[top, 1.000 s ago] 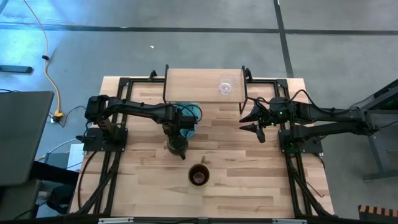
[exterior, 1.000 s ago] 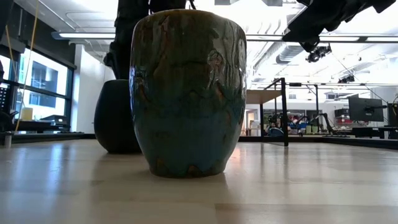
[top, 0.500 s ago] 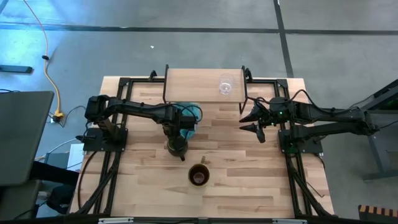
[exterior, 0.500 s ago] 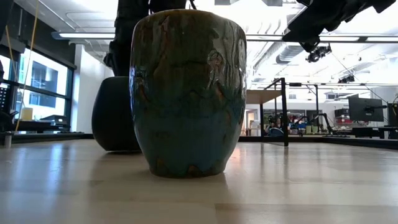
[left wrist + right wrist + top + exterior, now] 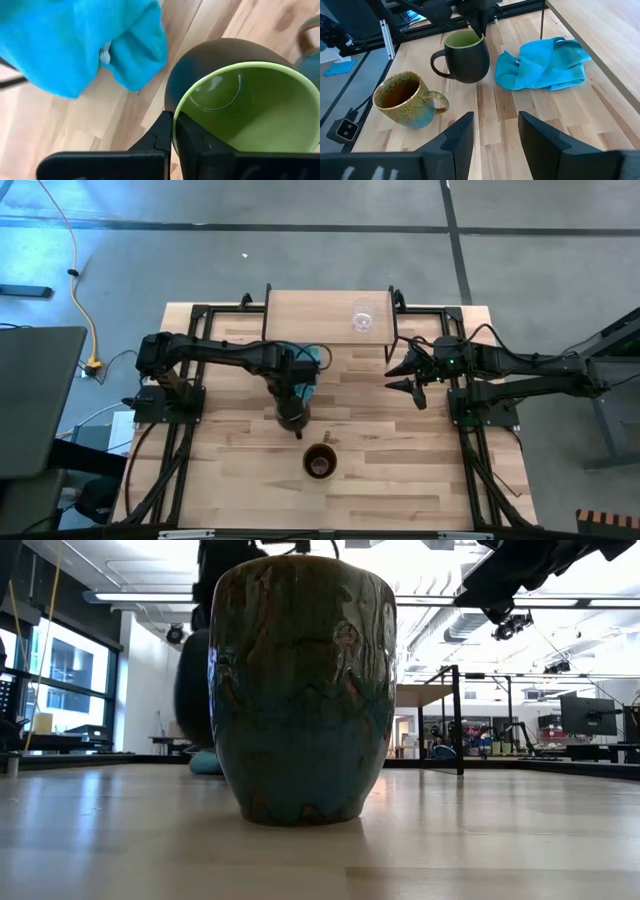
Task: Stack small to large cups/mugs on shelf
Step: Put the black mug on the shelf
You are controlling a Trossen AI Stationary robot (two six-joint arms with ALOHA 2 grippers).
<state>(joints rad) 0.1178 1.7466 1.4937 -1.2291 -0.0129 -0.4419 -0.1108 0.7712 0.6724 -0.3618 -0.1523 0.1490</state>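
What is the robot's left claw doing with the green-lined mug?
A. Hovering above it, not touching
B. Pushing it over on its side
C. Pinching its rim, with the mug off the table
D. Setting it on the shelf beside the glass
C: in the left wrist view the left gripper has a finger on each side of the rim of the green-lined mug, and in the low view the mug hangs clear of the tabletop.

dark mug beside teal cloth
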